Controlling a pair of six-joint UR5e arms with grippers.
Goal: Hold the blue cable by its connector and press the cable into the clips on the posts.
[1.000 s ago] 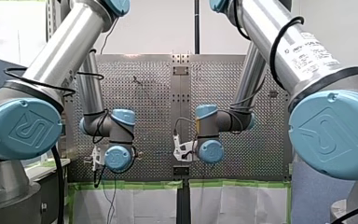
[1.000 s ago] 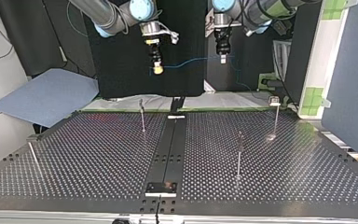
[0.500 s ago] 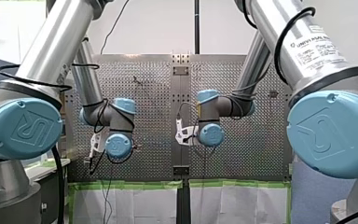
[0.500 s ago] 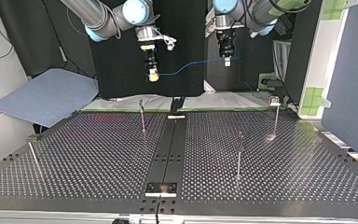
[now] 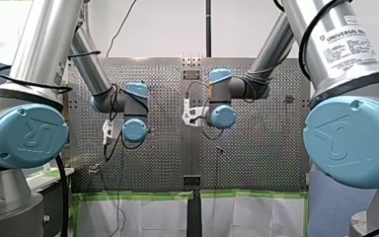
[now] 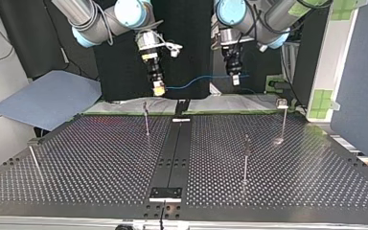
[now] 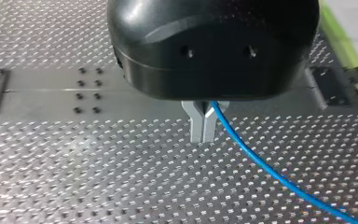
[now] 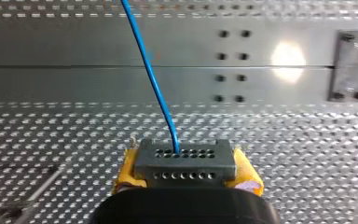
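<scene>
Trailing from right tool (image 8: 186, 164), blue cable (image 8: 153, 84)

Blue cable (image 8: 154, 84), grey connector (image 8: 184, 161), yellow pads (image 8: 127, 170), silver dotted table (image 8: 307, 140).

Perforated table (image 6: 100, 167), blue sheet (image 6: 48, 98) past its corner, green tape (image 6: 322, 101) on white panel

Over the centre strip (image 6: 175, 153) the desk (image 6: 91, 167) lies open — thin posts (image 6: 146, 120) stand on both sides of it, two each. The blue cable (image 6: 196, 80) spans the air above the strip's far end.
</scene>
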